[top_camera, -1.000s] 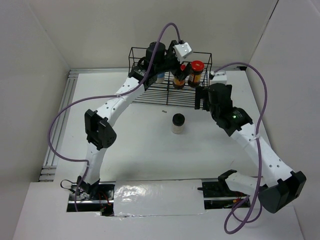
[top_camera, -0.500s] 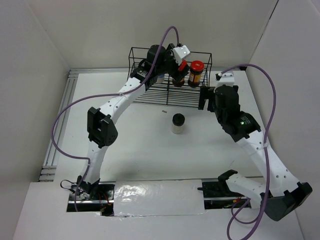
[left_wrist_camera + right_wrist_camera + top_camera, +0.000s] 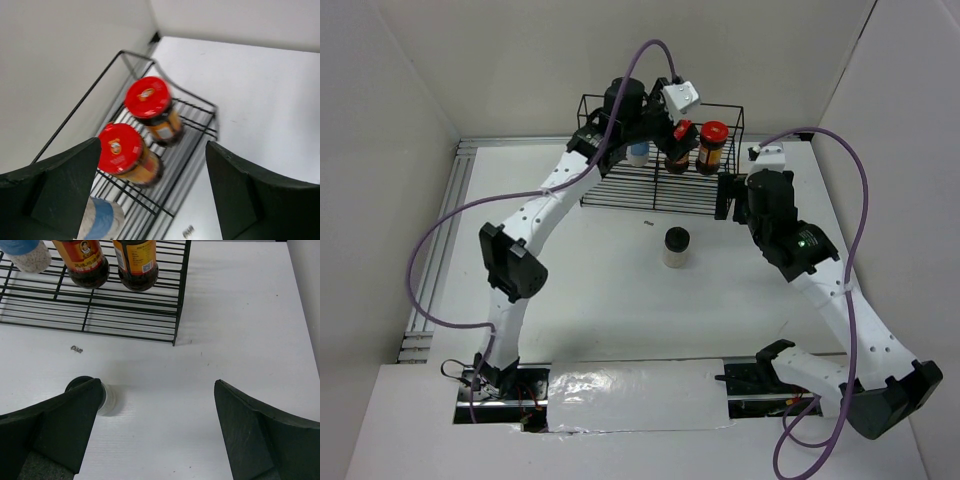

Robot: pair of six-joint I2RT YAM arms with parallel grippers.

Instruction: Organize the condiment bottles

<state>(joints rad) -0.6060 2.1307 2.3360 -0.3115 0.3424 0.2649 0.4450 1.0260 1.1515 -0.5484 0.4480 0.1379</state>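
Left gripper (image 3: 155,192): lifted clear of two brown red-lidded glass jars (image 3: 131,156) in black wire rack (image 3: 620,192); jaws wide, empty. Right gripper (image 3: 155,432): wide, empty, nearer arm. White black-capped bottle (image 3: 676,247): upright on white table (image 3: 600,285), near its middle.

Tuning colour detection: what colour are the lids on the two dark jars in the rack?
Both jar lids are red; left wrist view shows them best.
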